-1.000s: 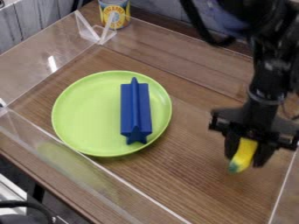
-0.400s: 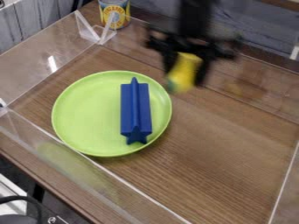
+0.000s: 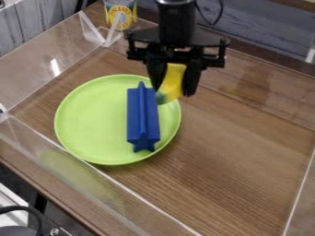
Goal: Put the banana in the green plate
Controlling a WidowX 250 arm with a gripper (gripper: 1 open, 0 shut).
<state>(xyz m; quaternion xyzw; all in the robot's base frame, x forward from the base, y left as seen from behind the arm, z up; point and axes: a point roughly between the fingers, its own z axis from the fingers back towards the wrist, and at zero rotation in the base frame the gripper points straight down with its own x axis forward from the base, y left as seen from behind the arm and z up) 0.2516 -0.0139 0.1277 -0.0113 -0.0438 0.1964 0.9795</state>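
Note:
The banana (image 3: pixel 175 81) is yellow and hangs nearly upright between the black fingers of my gripper (image 3: pixel 176 78), which is shut on it. It is lifted off the table, over the far right rim of the green plate (image 3: pixel 88 124). The plate is round and lime green and lies at the left of the wooden table. The gripper points straight down from the dark arm (image 3: pixel 176 20) above.
A long dark-blue star-ended block (image 3: pixel 143 116) lies along the plate's right half, just left of and below the banana. Clear plastic walls (image 3: pixel 37 152) ring the wooden table (image 3: pixel 240 157). A yellow can (image 3: pixel 120 14) stands at the far edge.
The gripper carried the banana from low at the table's right side up and leftward, and now hangs it over the plate's far right rim.

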